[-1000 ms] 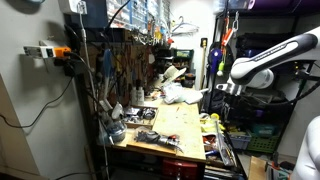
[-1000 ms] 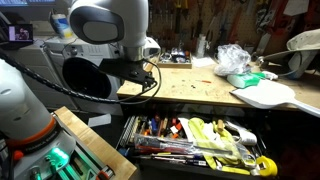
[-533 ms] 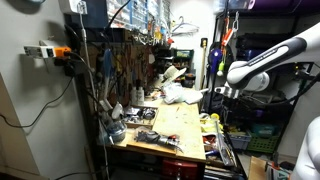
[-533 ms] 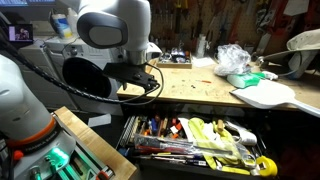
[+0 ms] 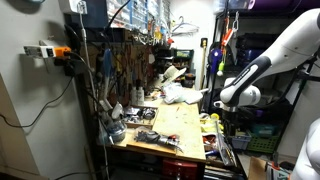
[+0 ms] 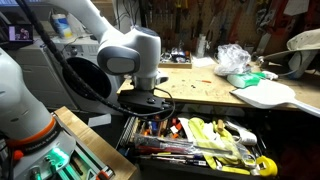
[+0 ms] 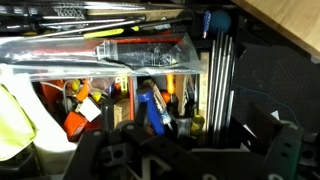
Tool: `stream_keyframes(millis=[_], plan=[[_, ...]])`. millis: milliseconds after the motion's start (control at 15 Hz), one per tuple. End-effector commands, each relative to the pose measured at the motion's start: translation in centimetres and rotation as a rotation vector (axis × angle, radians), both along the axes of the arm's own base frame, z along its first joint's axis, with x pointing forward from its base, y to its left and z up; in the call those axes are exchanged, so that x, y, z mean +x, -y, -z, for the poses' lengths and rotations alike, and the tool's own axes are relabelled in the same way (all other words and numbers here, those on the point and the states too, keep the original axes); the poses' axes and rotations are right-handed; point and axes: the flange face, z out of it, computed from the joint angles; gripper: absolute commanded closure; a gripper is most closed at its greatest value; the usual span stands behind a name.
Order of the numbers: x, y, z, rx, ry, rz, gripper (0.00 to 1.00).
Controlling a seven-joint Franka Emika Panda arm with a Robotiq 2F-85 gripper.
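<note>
Pincer (image 6: 140, 108) has dropped within the last second. It was level with the bench (image 6: 190, 90) edge and now hangs low over the open tool drawer (image 6: 180, 160); the arm also reads lower and folded in an exterior view (image 5: 222, 104). Wrist view: pincer (image 7: 185, 160) released, jaws spread wide, nothing between them. Nearest thing is the blue-handled tool (image 7: 150, 105), lying in the drawer just ahead of the jaws, with the orange piece (image 7: 80, 122) beside it and the clear plastic packet (image 7: 110, 55) further up. Grey metal rods (image 7: 220, 70) run along the right side and something yellow (image 7: 12, 120) sits at the left edge. Judgement: approach phase only, the reach has moved from bench to drawer and nothing is gripped or touched yet.
</note>
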Motion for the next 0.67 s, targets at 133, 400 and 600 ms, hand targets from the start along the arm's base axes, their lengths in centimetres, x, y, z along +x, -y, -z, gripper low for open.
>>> stream_keyframes(millis=[133, 400, 600], plan=[[-1.5, 2.8, 2.5, 0.143, 0.077, -0.059, 0.00], [-1.1, 1.8, 2.3, 0.101, 0.045, -0.048, 0.00], [-0.9, 1.5, 2.2, 0.100, 0.043, -0.051, 0.00]])
